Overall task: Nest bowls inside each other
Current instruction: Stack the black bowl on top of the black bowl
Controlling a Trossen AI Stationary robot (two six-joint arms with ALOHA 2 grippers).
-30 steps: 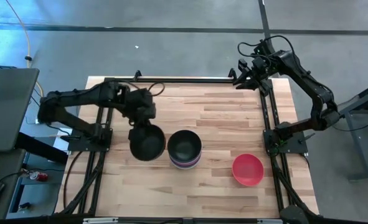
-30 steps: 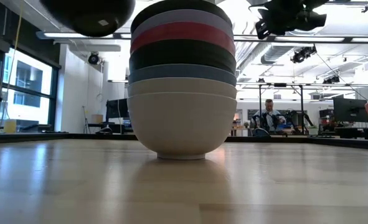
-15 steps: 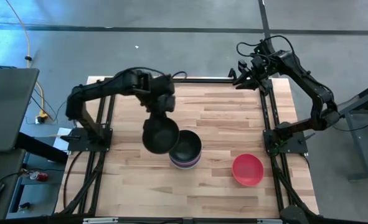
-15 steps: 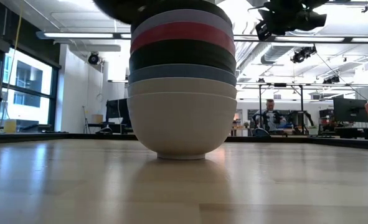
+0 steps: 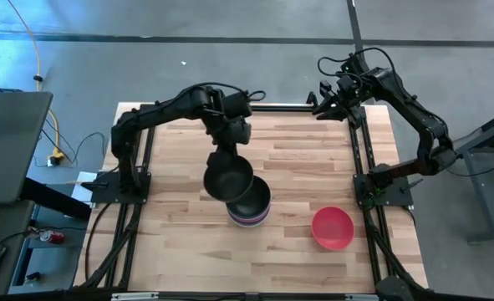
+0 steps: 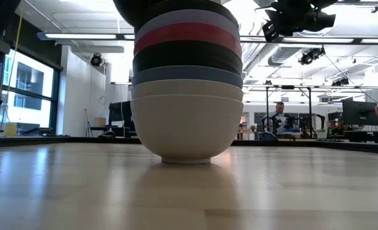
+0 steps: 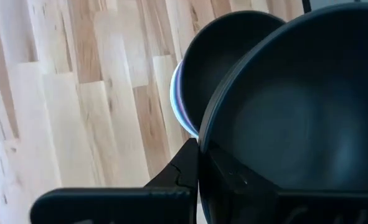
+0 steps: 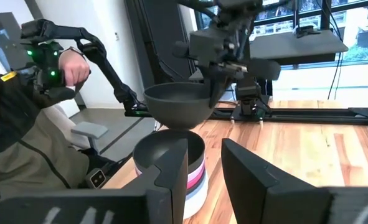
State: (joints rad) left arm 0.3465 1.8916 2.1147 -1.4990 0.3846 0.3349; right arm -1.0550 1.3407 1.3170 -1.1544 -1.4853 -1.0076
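The left hand (image 5: pixel 227 150) is clamping the rim of a black bowl (image 5: pixel 228 177) and holding it in the air, just up and to the ten o'clock side of the stack of bowls (image 5: pixel 251 207) standing near the middle of the desk (image 5: pixel 297 159). The hand's fingers are pinched tight on the rim, with the bowl hanging mouth-up below the wrist. In the left wrist view, the held bowl's dark inside is filling the right part of the picture, and its edge is overlapping the mouth of the stack's top bowl (image 7: pixel 224 62), which is black too. From the right wrist view, the carried bowl is hovering clear above the stack, not yet seated in it.

The stack, seen level from the desk top, is showing its nested rims in bands: white at the base (image 6: pixel 186 128), a second pale rim above it, then blue-grey, black, red, lavender and a dark one on top. A loose red bowl (image 5: pixel 333 227) is sitting alone on the desk toward four o'clock of the stack, well apart from it.

The right hand (image 5: pixel 324 106) is waiting over the far right corner of the desk, at about one o'clock, its fingers standing partly apart with nothing between them.

A person (image 8: pixel 28 124) in an olive jacket is sitting beyond the desk's near side, gripping a control handle.
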